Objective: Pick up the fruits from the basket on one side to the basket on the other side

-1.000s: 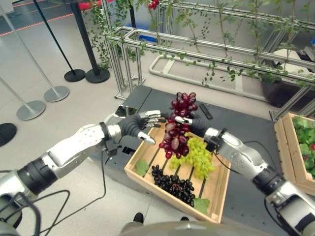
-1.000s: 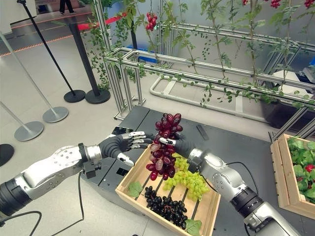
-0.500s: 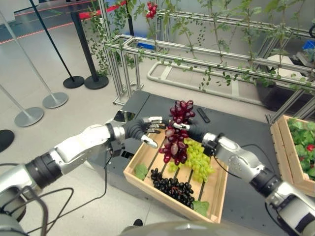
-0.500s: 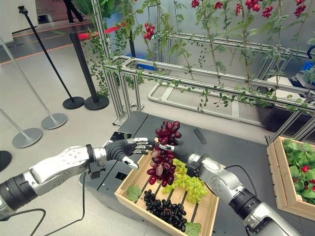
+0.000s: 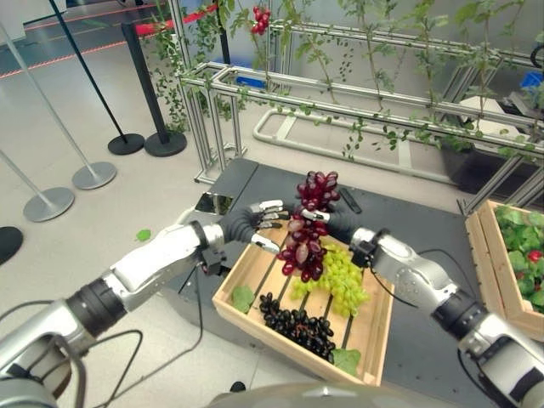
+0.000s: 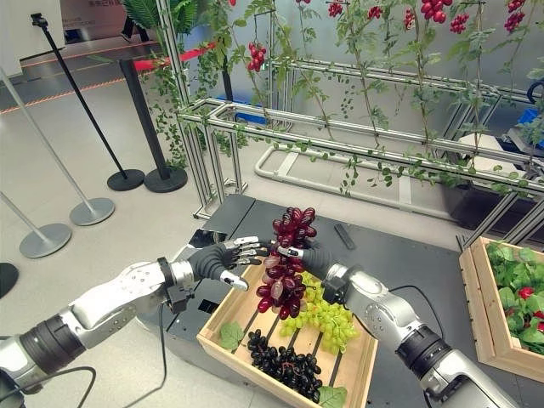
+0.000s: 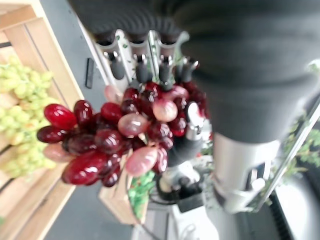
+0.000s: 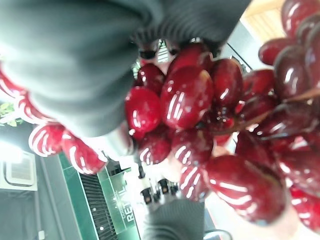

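Much of the right hand (image 6: 310, 255) was buried behind the red grape bunch (image 6: 285, 274), so the curl of its fingers could not be followed fully; in its own wrist view the dark cover and glossy red grapes crowded out everything else. Still, the bunch hung in the air from that hand, gripped near its upper part, so the hand was closed on it.

The second wooden crate (image 6: 497, 308) sat cut off at the right edge, with green leaves and some red fruit inside — what kind was not clear.

The near wooden crate (image 5: 240, 274) stood on the dark platform (image 5: 408, 228). It held a green grape bunch (image 5: 338, 274) in the middle, a black grape bunch (image 5: 299, 321) along the near side, and loose green leaves (image 5: 244, 294) in the corners. The red bunch dangled above the crate's far left part, its lower grapes just over the green ones.

The left hand (image 5: 255, 223) was held just beside the red bunch — fingers straight and spread, reaching toward the grapes. In the left wrist view its fingertips (image 7: 141, 75) lay against the top of the cluster without curling round it.
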